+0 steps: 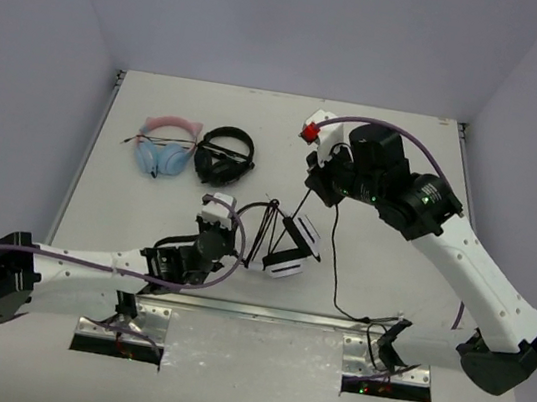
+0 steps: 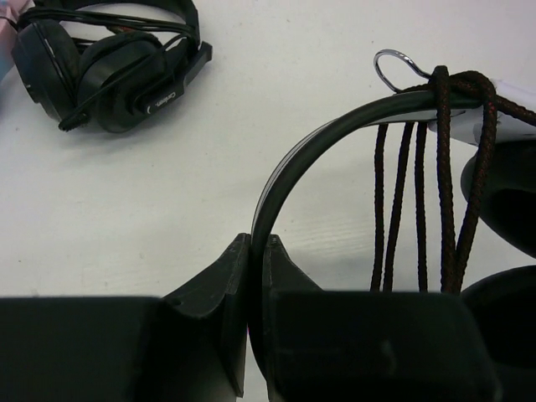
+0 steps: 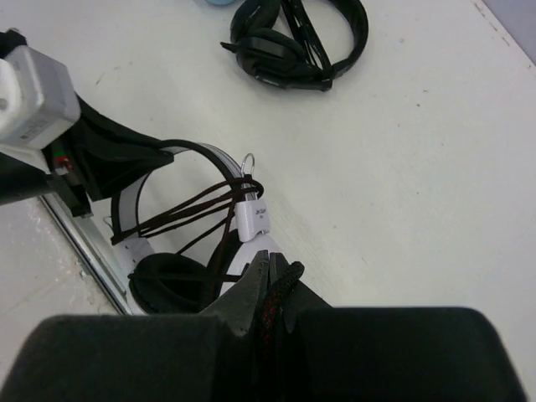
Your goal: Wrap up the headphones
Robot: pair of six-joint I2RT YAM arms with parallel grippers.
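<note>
Left claw [image 2: 258, 247] clamped shut on the band of the white over-ear headphones with black pads [image 1: 287, 262], which are held up off the table [image 1: 126, 210], right of the all-black headset [image 1: 224, 157] and nearer the arms. Thin black cable [image 2: 400, 209]: several loops over the band, slack trailing. Right claw [image 3: 275, 266] pinched shut on the cable. Wrapping looks partway done. Print on the headset cup and the white slider is unreadable.

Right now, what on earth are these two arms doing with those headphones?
Two robot arms are winding the thin black cable onto the white headphones. The left end effector is shut on the headband, steadying it. The right end effector is shut on the cable, several loops of which hang over the band. A black pair and a pink-and-blue pair lie apart at the back.
</note>
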